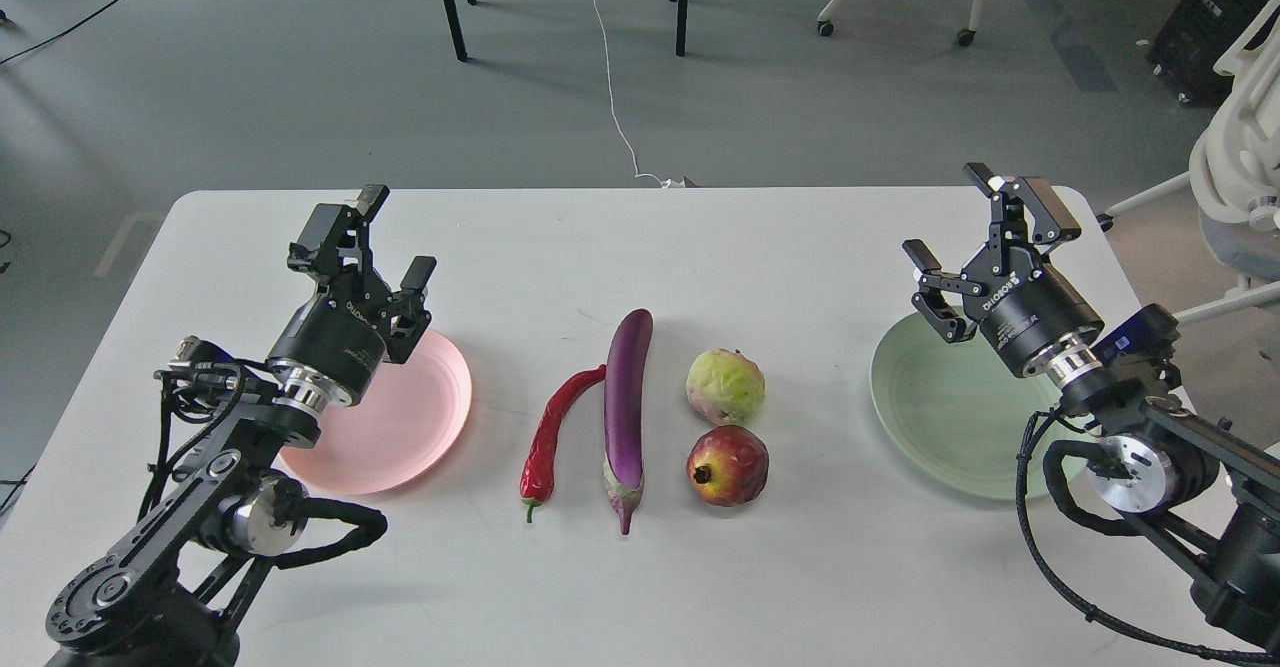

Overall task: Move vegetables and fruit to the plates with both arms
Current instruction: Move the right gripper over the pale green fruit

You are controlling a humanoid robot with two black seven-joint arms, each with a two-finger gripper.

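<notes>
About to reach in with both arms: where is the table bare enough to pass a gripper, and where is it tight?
Bare strips lie between pink plate and chili pepper, and between pomegranate and green plate. The near edge and far half of the table are bare. Crowded: chili, eggplant and pale fruit sit close together.

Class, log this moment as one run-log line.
left claw: open, empty | right claw: open, empty | pink plate, green plate: empty | chili, eggplant, fruits: on table

Each arm hides part of the pink plate (400, 427) and green plate (940, 417).
</notes>
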